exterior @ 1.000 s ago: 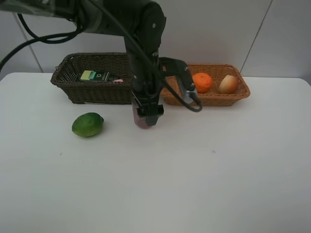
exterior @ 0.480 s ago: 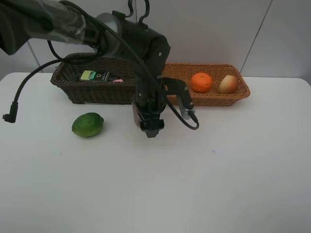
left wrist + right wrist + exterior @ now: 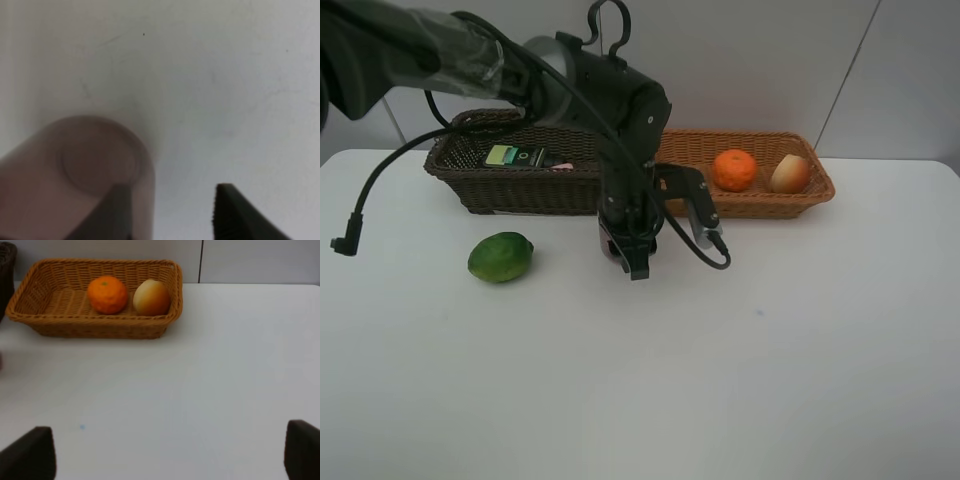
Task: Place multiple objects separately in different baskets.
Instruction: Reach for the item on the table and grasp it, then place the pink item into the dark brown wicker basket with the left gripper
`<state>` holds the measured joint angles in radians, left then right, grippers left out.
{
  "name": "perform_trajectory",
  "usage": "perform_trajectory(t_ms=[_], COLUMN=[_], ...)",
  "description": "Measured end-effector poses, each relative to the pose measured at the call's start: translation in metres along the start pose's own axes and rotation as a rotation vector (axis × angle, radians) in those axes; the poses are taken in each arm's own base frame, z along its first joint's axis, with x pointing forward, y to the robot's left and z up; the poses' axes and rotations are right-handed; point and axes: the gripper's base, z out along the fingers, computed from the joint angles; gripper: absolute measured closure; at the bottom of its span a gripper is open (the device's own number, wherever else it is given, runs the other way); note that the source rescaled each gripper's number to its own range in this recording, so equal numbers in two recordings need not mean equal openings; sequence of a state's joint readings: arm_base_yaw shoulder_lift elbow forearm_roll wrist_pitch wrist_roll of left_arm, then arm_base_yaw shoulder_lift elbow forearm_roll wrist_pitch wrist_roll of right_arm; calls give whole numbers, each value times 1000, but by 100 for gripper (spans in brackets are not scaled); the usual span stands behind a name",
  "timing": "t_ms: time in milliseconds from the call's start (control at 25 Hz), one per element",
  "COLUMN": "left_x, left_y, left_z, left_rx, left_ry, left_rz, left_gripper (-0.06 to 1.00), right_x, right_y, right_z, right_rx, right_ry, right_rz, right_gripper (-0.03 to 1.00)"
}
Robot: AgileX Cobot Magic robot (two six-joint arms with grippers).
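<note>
The translucent mauve cup [image 3: 608, 246] stands on the white table in front of the baskets. My left gripper [image 3: 635, 262] is down at it, jaws open; in the left wrist view [image 3: 171, 188] one finger [image 3: 117, 212] overlaps the cup [image 3: 70, 175] and the other is apart. A green lime [image 3: 500, 257] lies to the left. The dark brown basket [image 3: 470, 190] holds the green-labelled bottle [image 3: 515, 156] and a sliver of the pink bottle [image 3: 562, 167]. The tan basket [image 3: 760, 206] holds the tangerine [image 3: 735, 169] and apple [image 3: 789, 174]. My right gripper [image 3: 167, 452] is open and empty.
The tan basket [image 3: 100, 329] with tangerine [image 3: 107, 294] and apple [image 3: 151, 297] lies ahead of the right gripper. A loose black cable end [image 3: 342, 245] hangs over the table's left side. A grey cable plug [image 3: 705, 232] juts out beside the left gripper.
My left arm has dropped lower and shifted slightly toward the camera, bringing the gripper down onto the table at the mauve cup. The other objects have not moved.
</note>
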<state>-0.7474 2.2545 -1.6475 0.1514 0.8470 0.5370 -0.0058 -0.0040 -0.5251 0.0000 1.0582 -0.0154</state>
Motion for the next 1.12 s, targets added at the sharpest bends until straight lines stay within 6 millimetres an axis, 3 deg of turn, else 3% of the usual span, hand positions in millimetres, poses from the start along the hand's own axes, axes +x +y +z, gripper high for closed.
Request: perform_trajectory(t_ms=[40,120,160,200,880,1120], left_x=[0,0,0,0,-1,-2], left_y=[0,0,0,1,0,2], left_z=[0,0,0,0,0,-22], left_rx=[0,-2,-2,-5,3,2], left_ry=[1,2,2,1,-4,-39], left_rz=[-1,1,1,3,-22,-130], left_gripper=[66,87,87,94,94,94], right_x=[0,0,0,0,0,0], right_y=[0,0,0,0,0,0], right_z=[0,0,0,0,0,0], right_rx=[0,0,0,0,0,0], right_ry=[0,0,0,0,0,0], right_rz=[0,0,0,0,0,0], right_gripper=[0,0,0,0,0,0])
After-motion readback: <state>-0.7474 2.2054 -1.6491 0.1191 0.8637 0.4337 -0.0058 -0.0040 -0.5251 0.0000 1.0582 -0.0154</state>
